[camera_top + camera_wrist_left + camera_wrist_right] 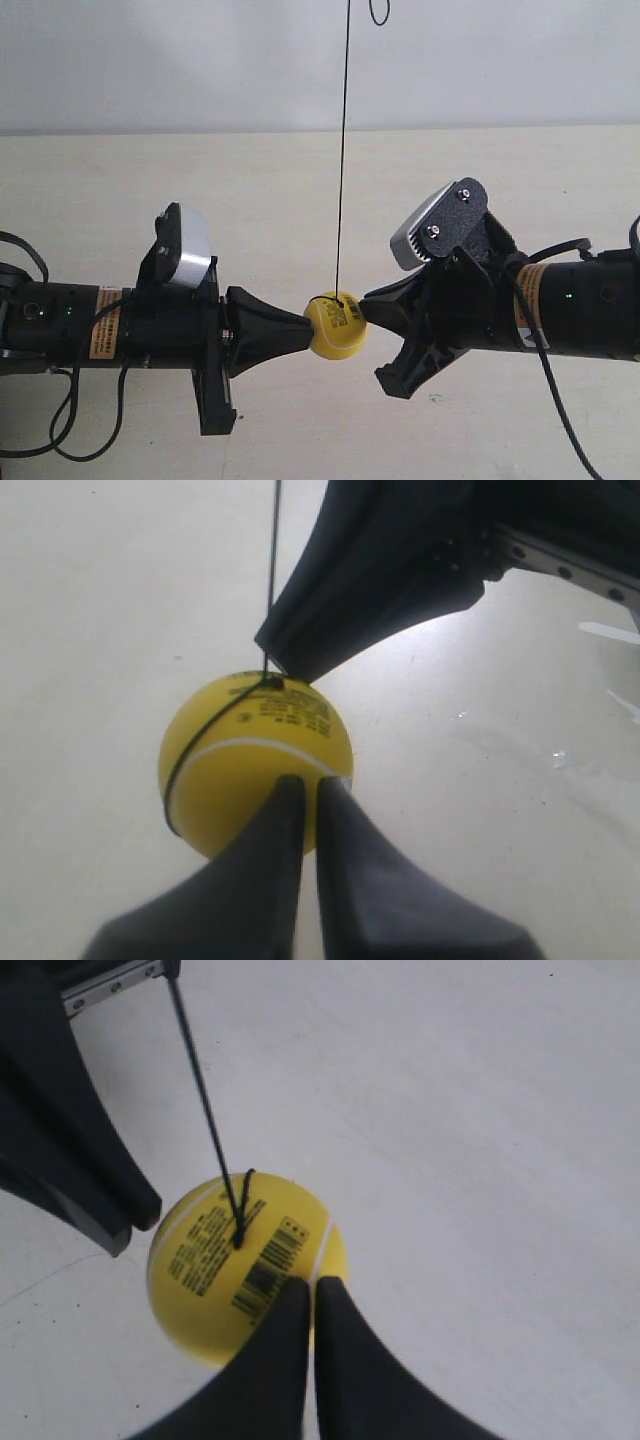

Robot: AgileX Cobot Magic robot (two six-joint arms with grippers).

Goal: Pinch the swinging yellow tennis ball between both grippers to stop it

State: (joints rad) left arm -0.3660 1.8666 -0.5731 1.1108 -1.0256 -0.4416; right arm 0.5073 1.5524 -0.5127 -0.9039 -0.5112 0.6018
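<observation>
The yellow tennis ball [335, 330] hangs on a thin dark string [343, 150] between the two arms, above the pale table. Its barcode sticker [262, 1268] faces the right arm. My left gripper [304, 328], on the arm at the exterior view's left, is shut and its tip touches the ball's side. My right gripper [368, 306] is shut too and presses the opposite side, slightly higher. In the left wrist view the shut gripper [305, 780] meets the ball [235, 780] at the white seam. In the right wrist view the gripper [310, 1282] touches the ball [205, 1295] beside the barcode.
A pale table surface [300, 200] lies under both arms, with a light wall [200, 60] behind. Black cables [70, 400] loop beside the arm at the exterior view's left, and another cable [550, 380] hangs from the other arm.
</observation>
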